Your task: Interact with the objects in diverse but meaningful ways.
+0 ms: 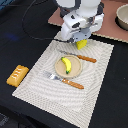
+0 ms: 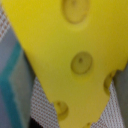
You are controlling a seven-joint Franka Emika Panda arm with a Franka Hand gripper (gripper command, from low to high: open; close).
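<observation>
The arm's gripper [image 1: 80, 42] is just closing on the cheese wedge [image 1: 81, 44] at the placemat's [image 1: 95, 85] far edge, though its fingers are mostly hidden, and up close the cheese wedge [image 2: 70, 55] fills the wrist view, blurry and cut off.

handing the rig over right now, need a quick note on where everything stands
End effector: just closing on the yellow holed cheese wedge, at the far edge of the striped placemat.
Yellow banana: lying on the round tan plate, between the orange-handled knife and orange-handled fork.
Orange ridged bread slab: on the dark table, off the mat at the exterior view's left.
Done: gripper brought around the cheese.
Left: pick the cheese up and set it down somewhere sensible; bread looks untouched.
</observation>
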